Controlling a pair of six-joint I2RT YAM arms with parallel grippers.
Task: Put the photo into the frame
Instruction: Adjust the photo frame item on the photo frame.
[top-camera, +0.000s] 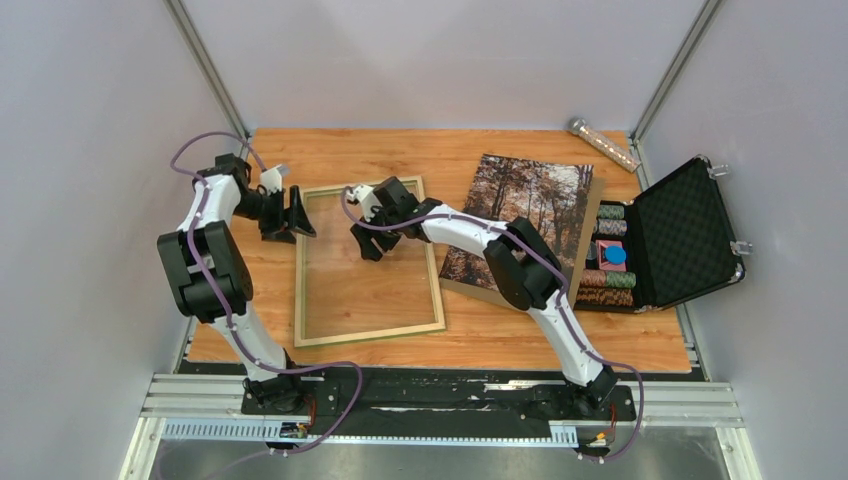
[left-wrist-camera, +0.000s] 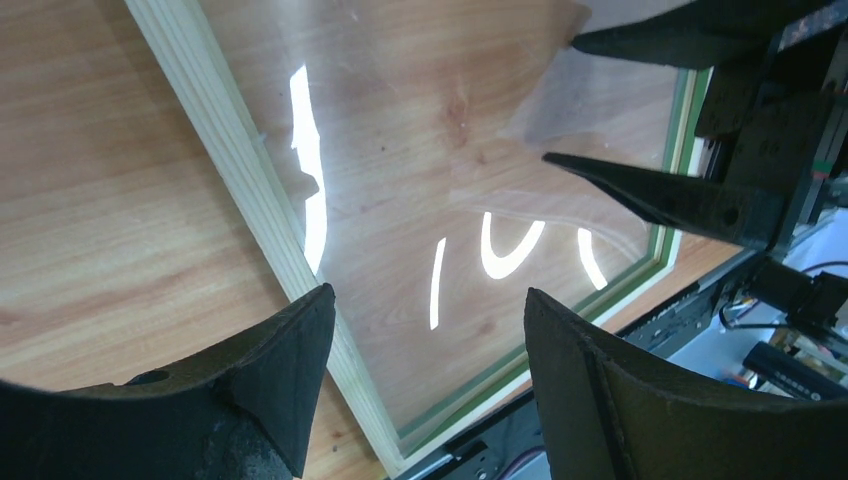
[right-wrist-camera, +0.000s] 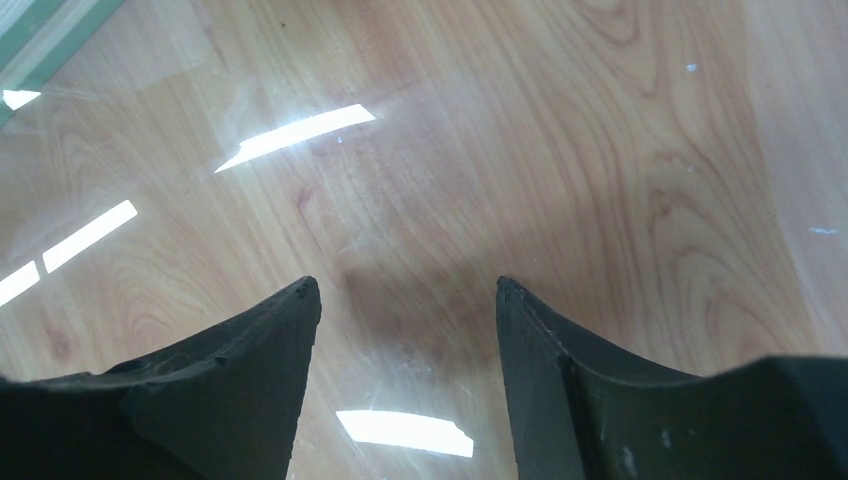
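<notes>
From above, the thin frame (top-camera: 370, 334) lies flat on the wooden table (top-camera: 330, 150), pale wood side up, with shiny clear glass inside. The photo (top-camera: 520, 210) of brown trees lies just to its right, on a brown board (top-camera: 478, 290). On the right, an open black case (top-camera: 690, 235) holds round chips (top-camera: 612, 250).

The left wrist view shows the left gripper (top-camera: 303, 212) open, with the frame's pale rail below it.

The right wrist view shows the right gripper (top-camera: 372, 240) open and empty, over the glass.
</notes>
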